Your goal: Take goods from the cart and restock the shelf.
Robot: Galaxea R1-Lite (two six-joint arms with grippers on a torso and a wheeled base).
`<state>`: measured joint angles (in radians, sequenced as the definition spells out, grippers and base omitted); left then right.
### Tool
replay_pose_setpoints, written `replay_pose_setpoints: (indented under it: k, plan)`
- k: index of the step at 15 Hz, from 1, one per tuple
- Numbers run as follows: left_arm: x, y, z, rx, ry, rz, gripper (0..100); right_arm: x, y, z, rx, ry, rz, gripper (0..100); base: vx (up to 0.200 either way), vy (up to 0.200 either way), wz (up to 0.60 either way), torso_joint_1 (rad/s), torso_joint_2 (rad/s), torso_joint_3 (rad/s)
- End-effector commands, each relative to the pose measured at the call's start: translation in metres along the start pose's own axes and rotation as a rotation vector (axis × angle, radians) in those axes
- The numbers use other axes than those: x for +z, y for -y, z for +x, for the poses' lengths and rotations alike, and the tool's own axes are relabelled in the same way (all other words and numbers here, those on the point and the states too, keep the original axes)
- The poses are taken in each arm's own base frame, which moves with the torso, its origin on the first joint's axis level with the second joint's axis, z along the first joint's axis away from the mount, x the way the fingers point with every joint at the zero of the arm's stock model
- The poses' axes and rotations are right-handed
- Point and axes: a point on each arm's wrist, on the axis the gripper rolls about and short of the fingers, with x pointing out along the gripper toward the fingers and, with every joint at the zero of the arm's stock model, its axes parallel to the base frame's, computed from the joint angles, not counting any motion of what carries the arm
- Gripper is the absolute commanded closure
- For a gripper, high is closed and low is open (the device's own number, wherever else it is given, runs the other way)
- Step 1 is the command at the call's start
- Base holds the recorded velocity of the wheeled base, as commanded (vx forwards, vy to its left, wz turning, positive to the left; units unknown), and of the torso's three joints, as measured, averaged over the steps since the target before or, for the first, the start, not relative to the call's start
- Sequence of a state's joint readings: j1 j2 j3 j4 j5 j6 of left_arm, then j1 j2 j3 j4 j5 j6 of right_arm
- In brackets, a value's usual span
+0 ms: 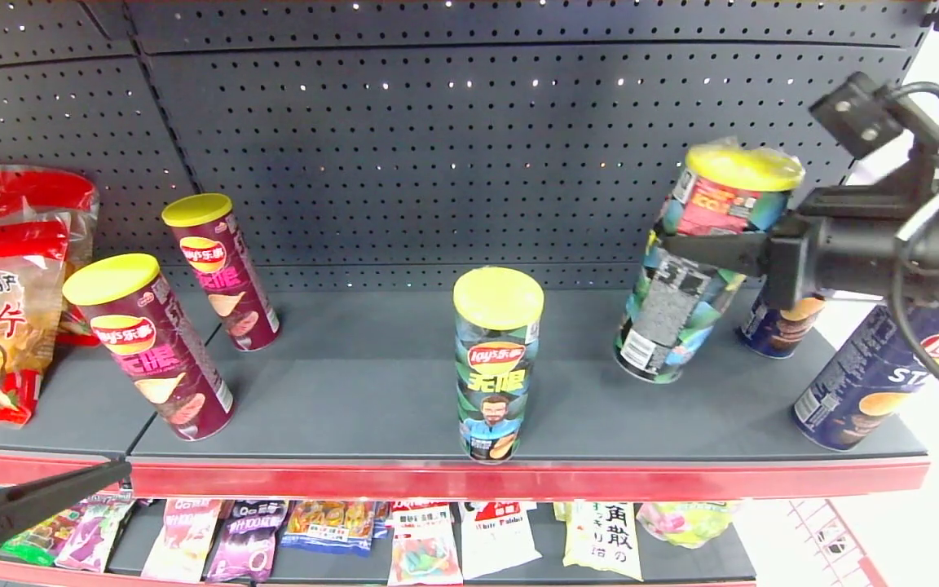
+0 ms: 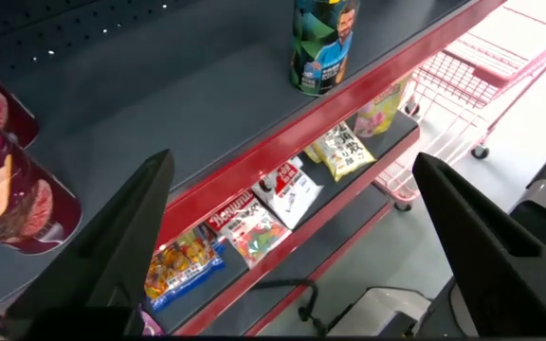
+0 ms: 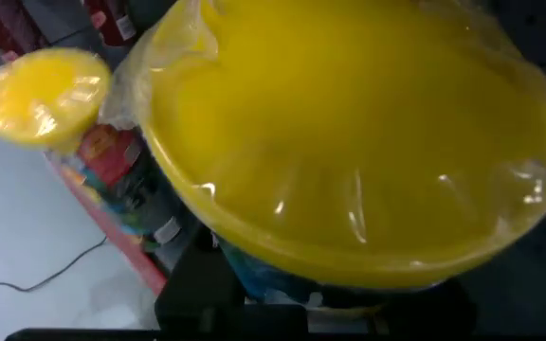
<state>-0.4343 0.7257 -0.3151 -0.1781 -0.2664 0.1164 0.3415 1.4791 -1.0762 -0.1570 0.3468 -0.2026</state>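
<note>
While we scan left to right: left gripper (image 2: 294, 166) sits low by the front-left edge of the shelf (image 1: 355, 391), fingers spread wide with nothing between them. Two maroon cans (image 1: 152, 346) stand at shelf left, and a green can (image 1: 498, 367) stands upright mid-front. Right gripper (image 1: 710, 244) is clamped on the tilted yellow-lidded can (image 1: 665, 314) over shelf right; we can't tell if its base touches. Blue cans (image 1: 865, 383) stand just right of it.

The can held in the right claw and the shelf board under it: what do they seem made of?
Can: probably a printed cardboard tube, glossy. Its yellow lid looks like plastic, under wrinkled clear film. Shelf board: likely painted metal, matte dark grey, with a red front edge.
</note>
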Motion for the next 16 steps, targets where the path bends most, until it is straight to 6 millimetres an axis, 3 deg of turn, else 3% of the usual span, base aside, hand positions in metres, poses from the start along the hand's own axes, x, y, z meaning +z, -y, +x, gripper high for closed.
replay_pose_setpoints:
  k: [1,6,7,11,16]
  plan:
    - [0.001,0.0,-0.002,0.01,0.012,0.004,0,-0.004,0.018,0.062,0.019,-0.045,0.015,100,0.0,0.0,0.0,0.0,0.0,0.0]
    - [0.0,0.0,-0.002,0.035,0.009,0.002,0,-0.008,0.018,0.107,0.03,-0.06,0.009,100,0.0,0.0,0.0,0.0,0.0,0.0]
    - [0.001,0.0,-0.003,0.045,0.009,0.004,0,-0.013,0.021,0.125,-0.005,-0.052,0.005,100,0.0,0.0,0.0,0.0,0.0,0.0]
    - [0.0,0.0,-0.004,0.047,0.007,0.002,0,-0.01,0.013,0.15,0.014,-0.025,0.043,100,0.0,0.0,0.0,0.0,0.0,0.0]
    - [-0.002,0.001,-0.005,0.045,-0.004,-0.001,0,-0.015,-0.004,0.163,0.026,-0.048,0.031,100,0.0,0.0,0.0,0.0,0.0,0.0]
